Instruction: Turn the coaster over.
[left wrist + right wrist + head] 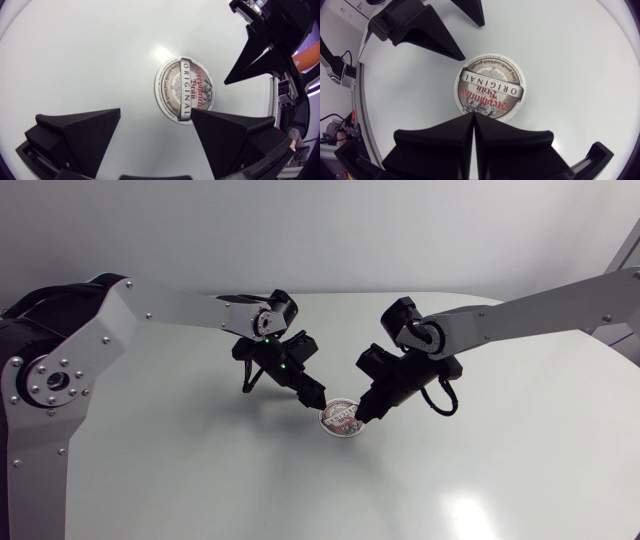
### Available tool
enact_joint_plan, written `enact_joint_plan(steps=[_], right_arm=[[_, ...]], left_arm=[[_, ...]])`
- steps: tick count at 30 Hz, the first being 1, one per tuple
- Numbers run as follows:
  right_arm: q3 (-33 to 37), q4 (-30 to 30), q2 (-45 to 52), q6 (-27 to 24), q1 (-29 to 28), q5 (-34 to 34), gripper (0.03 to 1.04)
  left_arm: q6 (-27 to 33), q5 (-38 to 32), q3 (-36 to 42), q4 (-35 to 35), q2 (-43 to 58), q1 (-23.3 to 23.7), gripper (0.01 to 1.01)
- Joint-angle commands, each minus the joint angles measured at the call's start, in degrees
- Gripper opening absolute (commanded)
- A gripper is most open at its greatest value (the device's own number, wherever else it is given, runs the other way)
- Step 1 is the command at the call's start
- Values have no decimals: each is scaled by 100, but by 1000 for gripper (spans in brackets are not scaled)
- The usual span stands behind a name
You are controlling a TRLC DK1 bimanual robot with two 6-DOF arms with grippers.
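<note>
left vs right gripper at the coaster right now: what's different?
Left gripper has its jaws wide apart; right gripper has them pressed together. The coaster lies ahead of the left gripper's gap, towards one side; the right gripper's closed tip sits over the coaster's rim. Shared: both matte black, close on opposite sides of the coaster, neither holding it.

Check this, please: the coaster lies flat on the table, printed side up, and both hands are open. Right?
Only the left hand is open; the right hand is shut, as the right wrist view shows. The rest is correct.
</note>
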Motion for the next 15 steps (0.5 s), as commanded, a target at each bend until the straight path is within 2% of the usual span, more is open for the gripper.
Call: enact_joint_plan(steps=[1,7,15], right_arm=[[176,-127,-47,19,15,-14,48],[475,-180,533,-25,-126,4,48],[264,-180,753,-78,-56,30,48]], left_arm=[[73,115,233,-61,183,56,987],[55,159,400,-78,314,100,987],[55,212,452,-105,288,108,987]])
